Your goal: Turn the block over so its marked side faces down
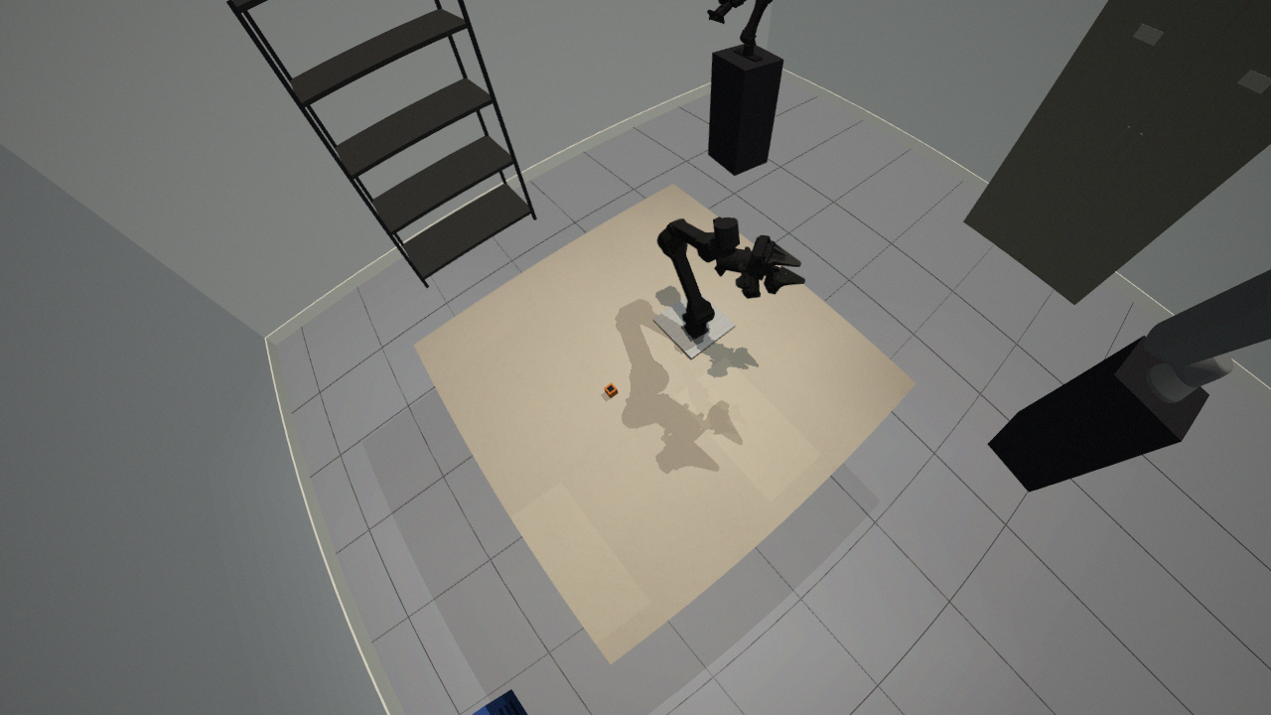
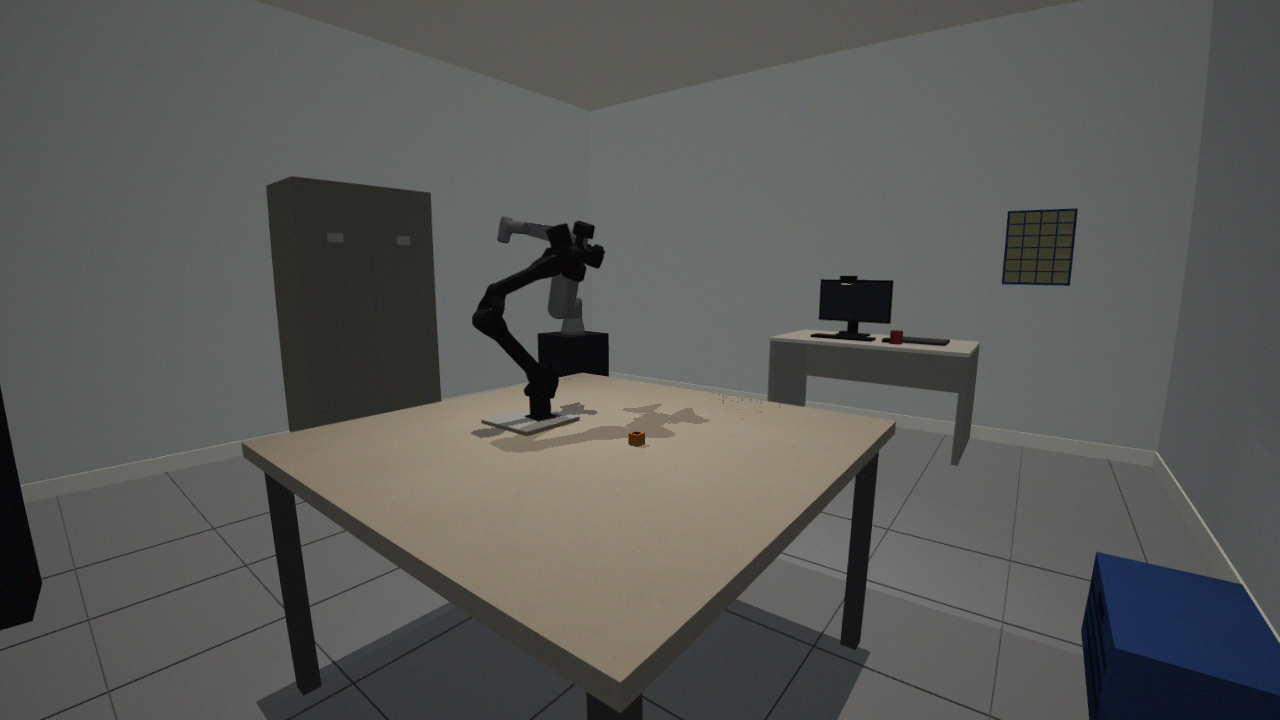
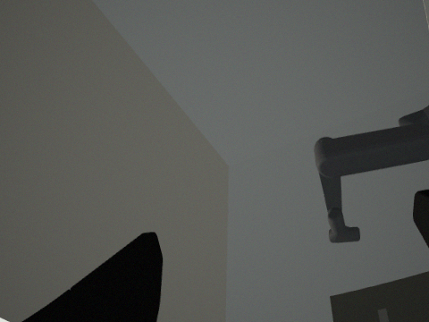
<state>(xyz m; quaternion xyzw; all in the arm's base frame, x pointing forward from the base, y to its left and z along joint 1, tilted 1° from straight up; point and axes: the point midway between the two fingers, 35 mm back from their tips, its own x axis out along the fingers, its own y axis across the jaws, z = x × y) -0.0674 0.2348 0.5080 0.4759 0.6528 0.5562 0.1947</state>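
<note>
Block (image 1: 610, 390): small orange cube with a dark top face, resting on the surface (image 1: 568, 569) toward its middle, apart from every edge. Black jointed arm (image 1: 684, 266) rises from a pale flat base plate (image 1: 695, 336), elbow bent, forearm raised. Hand (image 1: 786, 269) held high, well apart from the block, fingers spread wide, holding nothing. Surface matte beige, square-cornered.

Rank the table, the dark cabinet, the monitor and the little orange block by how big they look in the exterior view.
1. table, though it sits nearest the camera.
2. cabinet.
3. monitor, far off on the desk, so likely bigger than it looks.
4. block, clearly smallest.
</note>
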